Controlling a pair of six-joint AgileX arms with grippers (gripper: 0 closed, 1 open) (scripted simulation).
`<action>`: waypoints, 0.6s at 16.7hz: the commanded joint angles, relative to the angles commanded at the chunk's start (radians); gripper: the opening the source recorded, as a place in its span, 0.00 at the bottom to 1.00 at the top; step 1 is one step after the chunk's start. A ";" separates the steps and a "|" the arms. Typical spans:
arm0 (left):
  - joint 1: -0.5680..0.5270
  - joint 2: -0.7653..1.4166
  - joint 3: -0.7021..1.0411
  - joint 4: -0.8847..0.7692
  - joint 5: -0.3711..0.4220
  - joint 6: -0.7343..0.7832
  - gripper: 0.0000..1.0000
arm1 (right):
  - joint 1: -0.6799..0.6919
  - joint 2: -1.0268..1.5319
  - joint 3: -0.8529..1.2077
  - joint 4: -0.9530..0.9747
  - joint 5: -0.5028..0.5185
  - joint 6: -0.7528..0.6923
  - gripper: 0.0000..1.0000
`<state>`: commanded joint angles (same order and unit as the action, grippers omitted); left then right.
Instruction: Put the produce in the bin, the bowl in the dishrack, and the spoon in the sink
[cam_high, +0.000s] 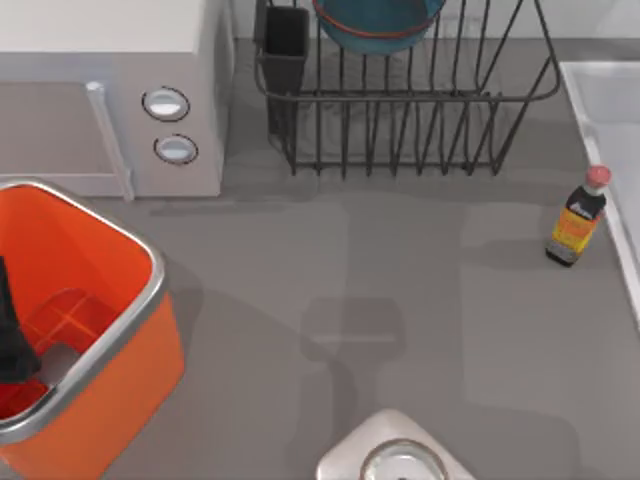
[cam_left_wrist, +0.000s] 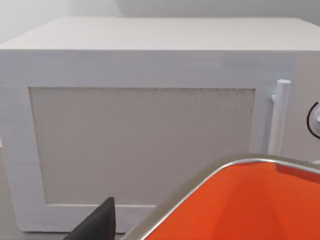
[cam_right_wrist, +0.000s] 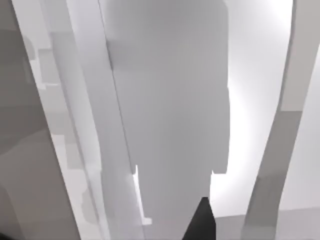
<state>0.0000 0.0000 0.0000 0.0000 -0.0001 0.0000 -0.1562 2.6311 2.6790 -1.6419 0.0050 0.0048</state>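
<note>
A white microwave (cam_high: 110, 95) is sitting at the back left of the grey bench (cam_high: 400, 300), showing two round dials (cam_high: 166, 103) and a vertical bar handle (cam_high: 110, 140). A sauce bottle (cam_high: 578, 217) with a red cap is standing upright toward the right. A silver round-holed metal piece (cam_high: 395, 455) is lying at the front edge.

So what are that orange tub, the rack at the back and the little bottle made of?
The orange bin looks like smooth, slightly glossy plastic, judging by its even colour and rounded corners; its rim has a shiny silver, metal-like sheen. The dishrack appears to be dark coated wire, made of thin upright bars. The bottle is dark with a red cap and orange label; whether glass or plastic is unclear.
</note>
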 joint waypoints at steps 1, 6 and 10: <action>0.000 0.000 0.000 0.000 0.000 0.000 1.00 | 0.000 0.000 0.000 0.000 0.000 0.000 0.00; 0.000 0.000 0.000 0.000 0.000 0.000 1.00 | 0.006 -0.016 -0.038 0.041 -0.001 0.002 0.00; 0.000 0.000 0.000 0.000 0.000 0.000 1.00 | 0.004 -0.044 -0.186 0.144 -0.002 0.002 0.00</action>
<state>0.0000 0.0000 0.0000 0.0000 -0.0001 0.0000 -0.1525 2.5875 2.4934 -1.4977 0.0035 0.0070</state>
